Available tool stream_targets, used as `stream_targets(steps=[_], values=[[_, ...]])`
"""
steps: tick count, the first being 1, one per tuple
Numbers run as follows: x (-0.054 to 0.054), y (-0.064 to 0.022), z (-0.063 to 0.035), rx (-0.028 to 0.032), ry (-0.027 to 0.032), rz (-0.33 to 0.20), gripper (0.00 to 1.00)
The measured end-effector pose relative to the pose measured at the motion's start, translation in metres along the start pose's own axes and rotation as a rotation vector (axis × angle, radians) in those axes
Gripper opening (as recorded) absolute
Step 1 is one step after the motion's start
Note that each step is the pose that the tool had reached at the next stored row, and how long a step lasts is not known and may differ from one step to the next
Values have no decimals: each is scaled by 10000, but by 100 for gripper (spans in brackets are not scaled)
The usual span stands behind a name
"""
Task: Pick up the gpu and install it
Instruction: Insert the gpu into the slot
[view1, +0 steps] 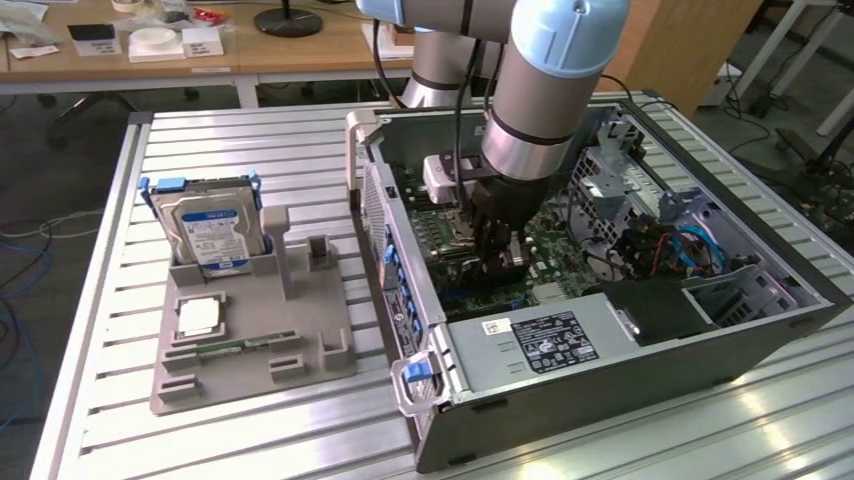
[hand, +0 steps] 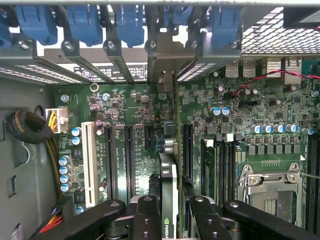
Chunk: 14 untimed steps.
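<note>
The gpu (hand: 169, 172) stands on edge between my fingers (hand: 147, 215), a thin dark card seen edge-on with a green logo near the grip. Its silver end bracket (hand: 162, 62) reaches the rear slot openings of the case, beside the blue retainer clips (hand: 127, 22). The card runs along the green motherboard (hand: 135, 100), in line with the black expansion slots (hand: 128, 155); I cannot tell whether it is seated. My gripper (hand: 170, 212) is shut on the gpu. In the exterior view my gripper (view1: 505, 245) is lowered inside the open computer case (view1: 601, 385), over the motherboard.
On the exterior view's left a grey holder (view1: 247, 345) carries a silver hard drive with a blue label (view1: 211, 232), a processor chip (view1: 200, 317) and a slim memory stick (view1: 247, 346). Inside the case are a white slot (hand: 90, 165), a processor socket (hand: 270, 192) and a cable bundle (hand: 30, 127).
</note>
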<state>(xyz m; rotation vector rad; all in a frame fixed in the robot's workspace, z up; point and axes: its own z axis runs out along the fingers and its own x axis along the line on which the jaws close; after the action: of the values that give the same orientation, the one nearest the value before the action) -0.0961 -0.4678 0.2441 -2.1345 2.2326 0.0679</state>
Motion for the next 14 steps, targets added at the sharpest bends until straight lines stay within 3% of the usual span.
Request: stream_targets(steps=[14], values=[[-1,3,2,1,-5,6,28]])
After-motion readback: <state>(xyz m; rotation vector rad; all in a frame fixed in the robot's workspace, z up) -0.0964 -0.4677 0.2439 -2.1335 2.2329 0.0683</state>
